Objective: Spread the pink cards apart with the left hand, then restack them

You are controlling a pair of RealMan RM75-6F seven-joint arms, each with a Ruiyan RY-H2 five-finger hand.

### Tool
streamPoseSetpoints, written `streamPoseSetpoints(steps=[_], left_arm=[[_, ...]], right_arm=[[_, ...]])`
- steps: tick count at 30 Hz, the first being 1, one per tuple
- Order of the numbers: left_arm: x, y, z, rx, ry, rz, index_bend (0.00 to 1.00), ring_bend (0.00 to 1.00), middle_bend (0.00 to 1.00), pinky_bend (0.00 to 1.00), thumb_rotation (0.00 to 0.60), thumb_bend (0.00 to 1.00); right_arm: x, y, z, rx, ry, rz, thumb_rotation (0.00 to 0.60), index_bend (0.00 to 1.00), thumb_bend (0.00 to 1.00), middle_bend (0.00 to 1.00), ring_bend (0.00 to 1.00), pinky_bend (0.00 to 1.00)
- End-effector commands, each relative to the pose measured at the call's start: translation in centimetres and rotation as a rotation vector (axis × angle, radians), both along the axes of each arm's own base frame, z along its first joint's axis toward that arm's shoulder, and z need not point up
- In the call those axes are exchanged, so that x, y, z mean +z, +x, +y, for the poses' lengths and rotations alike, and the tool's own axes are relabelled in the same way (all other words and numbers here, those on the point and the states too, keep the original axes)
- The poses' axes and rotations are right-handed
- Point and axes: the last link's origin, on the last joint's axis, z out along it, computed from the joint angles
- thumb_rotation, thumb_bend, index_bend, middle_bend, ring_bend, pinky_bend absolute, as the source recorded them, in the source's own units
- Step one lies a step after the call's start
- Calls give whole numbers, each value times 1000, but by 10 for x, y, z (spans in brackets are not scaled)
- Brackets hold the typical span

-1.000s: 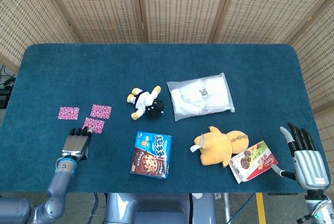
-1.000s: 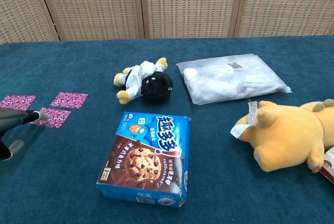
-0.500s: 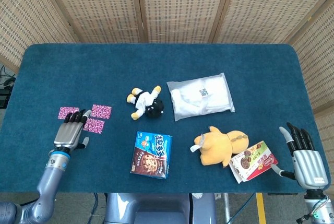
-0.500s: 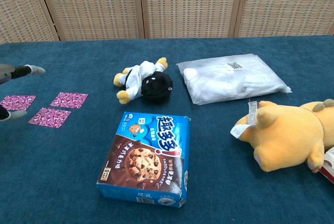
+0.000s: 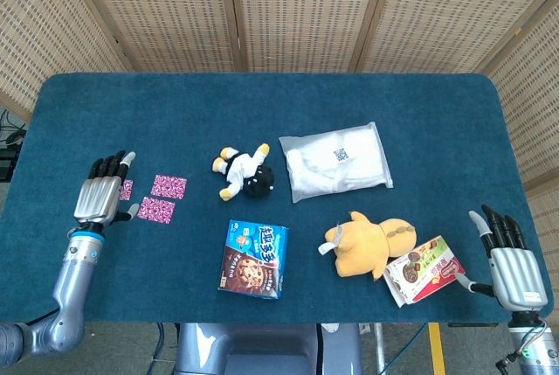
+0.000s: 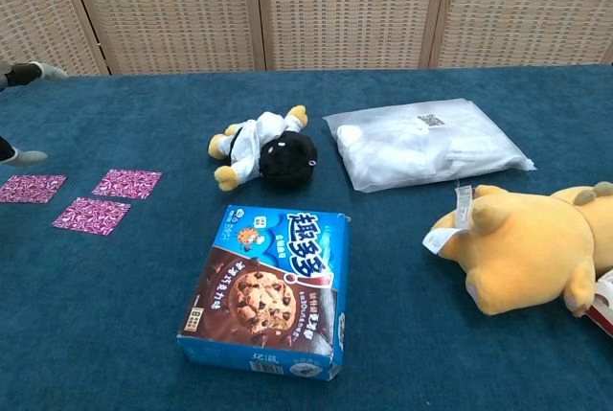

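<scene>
Bright even overhead light, soft faint shadows, sharp focus, no glare

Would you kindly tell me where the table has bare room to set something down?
The far strip of the table behind the plush doll and plastic bag is bare. So is the near-left corner, between the pink cards and cookie box. Near-right is crowded.

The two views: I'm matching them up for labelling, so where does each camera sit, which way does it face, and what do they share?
Head view: high above the near table edge, looking steeply down; shows left hand, right hand and both forearms.
Chest view: low at the near edge, looking across toward the screens; only left hand fingertips show.
Shared: pink cards, cookie box.
</scene>
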Motion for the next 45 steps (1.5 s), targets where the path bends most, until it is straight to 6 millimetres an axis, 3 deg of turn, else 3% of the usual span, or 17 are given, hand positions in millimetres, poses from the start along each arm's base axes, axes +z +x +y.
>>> streamPoseSetpoints(steps=[1, 13, 21, 31, 45], left_arm=[[-6, 9, 27, -18, -20, 12, 89, 0, 0, 0, 600, 307], [-29, 25, 65, -37, -91, 51, 140, 0, 0, 0, 600, 293], [-38, 23, 64, -38, -112, 49, 140, 0, 0, 0, 600, 189], [-42, 14, 58, -4, -156, 84, 176, 0, 0, 0, 600, 192], [-48, 11, 68, 43, -171, 122, 267, 0, 0, 0, 600, 203]], right_arm=[[1, -4, -4, -24, -13, 18, 600, 0, 28, 0, 0, 0], [-9, -5, -12, -37, -11, 56, 600, 0, 28, 0, 0, 0], [-13, -7, -13, -40, -8, 65, 600, 0, 28, 0, 0, 0], [-14, -6, -12, -34, -2, 63, 600, 0, 28, 0, 0, 0], [-14, -6, -13, -35, -2, 62, 600, 0, 28, 0, 0, 0]])
